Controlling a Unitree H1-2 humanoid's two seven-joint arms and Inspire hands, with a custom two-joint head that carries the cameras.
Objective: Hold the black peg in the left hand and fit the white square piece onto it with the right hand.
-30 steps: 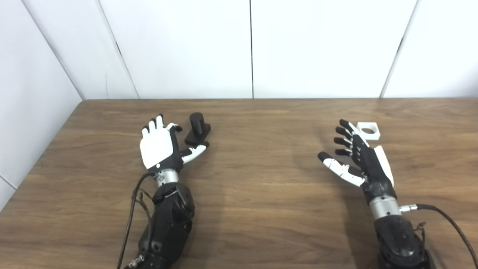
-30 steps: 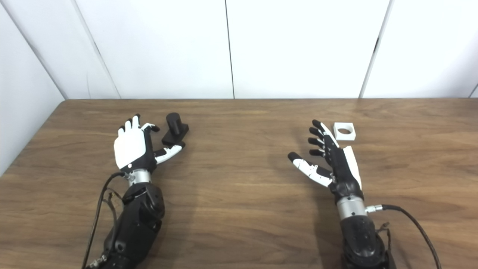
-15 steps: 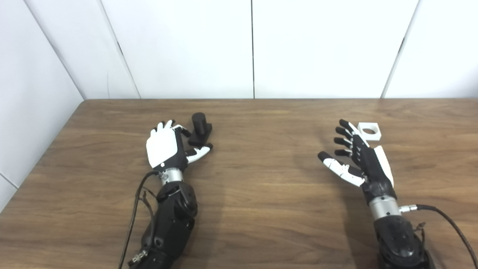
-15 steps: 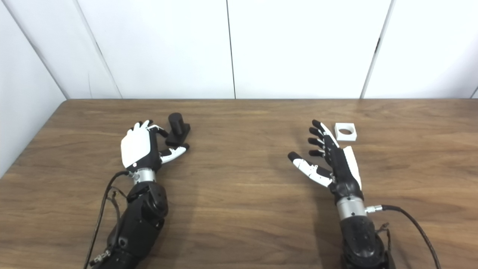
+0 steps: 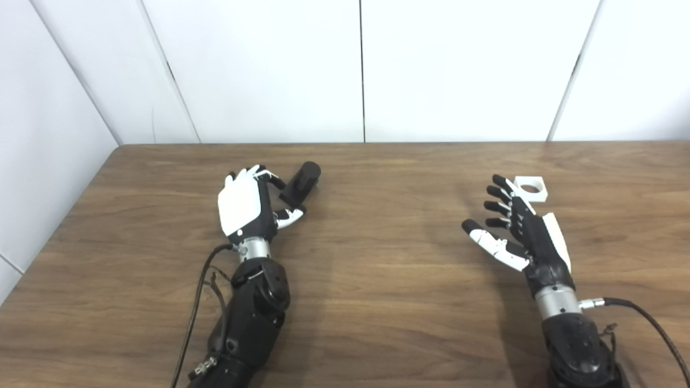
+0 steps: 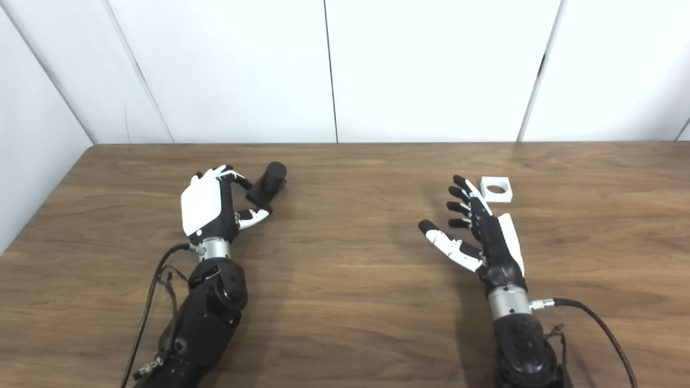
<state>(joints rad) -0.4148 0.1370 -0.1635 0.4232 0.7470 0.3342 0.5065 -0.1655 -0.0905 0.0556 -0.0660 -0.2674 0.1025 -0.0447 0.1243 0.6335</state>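
- The black plastic peg (image 5: 299, 184), tilted on the brown wooden table (image 5: 377, 280), is clasped by the left hand (image 5: 247, 203); a firmer wrap is advised.
- The right hand (image 5: 520, 233) is spread, empty, beside the white square piece (image 5: 531, 188).

Bright, even overhead light; soft shadows, slightly soft focus throughout.

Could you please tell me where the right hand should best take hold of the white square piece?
Probably by two opposite outer side walls of the white square piece, coming from above. It lies flat on the table, hole upward, so flat sides offer purchase and the hole stays clear. The right hand is open beside it.
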